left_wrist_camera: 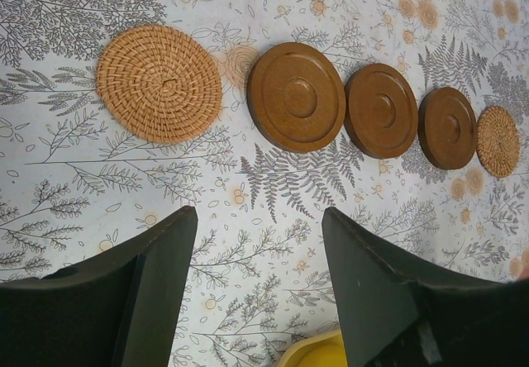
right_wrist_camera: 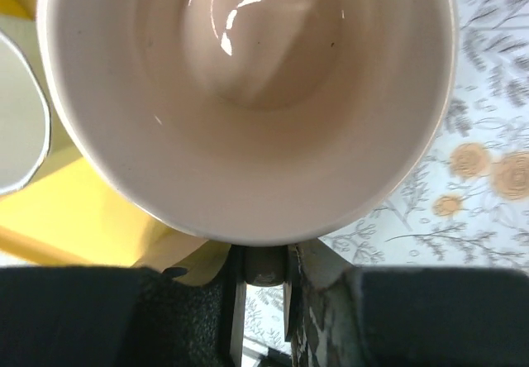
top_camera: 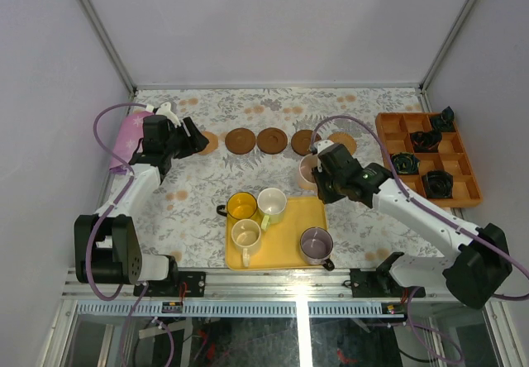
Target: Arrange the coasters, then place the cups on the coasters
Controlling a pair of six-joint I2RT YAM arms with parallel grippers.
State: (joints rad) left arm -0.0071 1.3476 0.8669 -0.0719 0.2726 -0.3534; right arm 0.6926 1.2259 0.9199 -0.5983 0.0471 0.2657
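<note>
My overhead camera looks down on the whole table (top_camera: 248,107) from above its near edge. Left wrist faces the coasters (left_wrist_camera: 380,111), shared with overhead; right wrist sits tight over the pink cup (right_wrist_camera: 248,94).

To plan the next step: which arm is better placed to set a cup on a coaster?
Right. The right end effector grips the pink cup near the coasters; the left end effector is open and empty.

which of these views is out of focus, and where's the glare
Right wrist: the pink cup fills the frame and looks soft, with small white glints on its inner wall. Left wrist: sharp, with no glare on the coasters. Top external: even light, faint shadows, and one bright vertical streak near the bottom of the picture.
</note>
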